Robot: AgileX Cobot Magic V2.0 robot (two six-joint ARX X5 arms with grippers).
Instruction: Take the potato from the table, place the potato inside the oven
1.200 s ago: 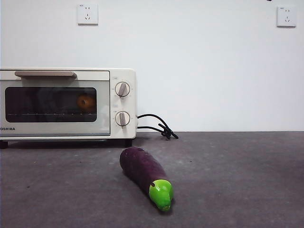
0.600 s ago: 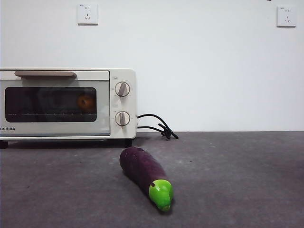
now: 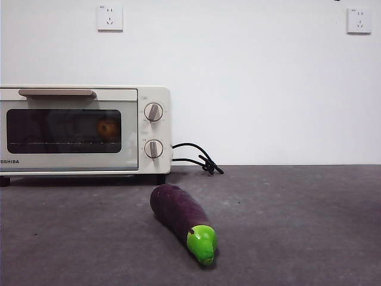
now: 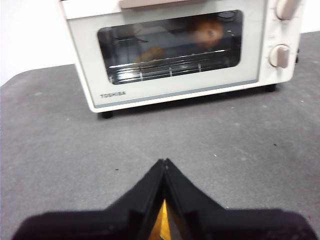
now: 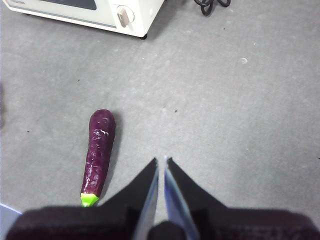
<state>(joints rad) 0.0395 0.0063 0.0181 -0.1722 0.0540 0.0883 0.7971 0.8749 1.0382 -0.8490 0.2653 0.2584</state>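
1. Nothing has moved since the earlier frames: the potato (image 3: 108, 128) sits inside the closed oven (image 3: 85, 130), behind its glass door.
2. Left hand (image 4: 165, 167) and right hand (image 5: 161, 167) hover clenched and empty above the surface (image 3: 286, 226).
3. An eggplant (image 3: 181, 220) lies before the oven.

It looks like a test room, not a real kitchen: a bare white wall (image 3: 268, 89) with two sockets (image 3: 110, 18), and a plain grey table (image 3: 297, 226) (no cupboards).
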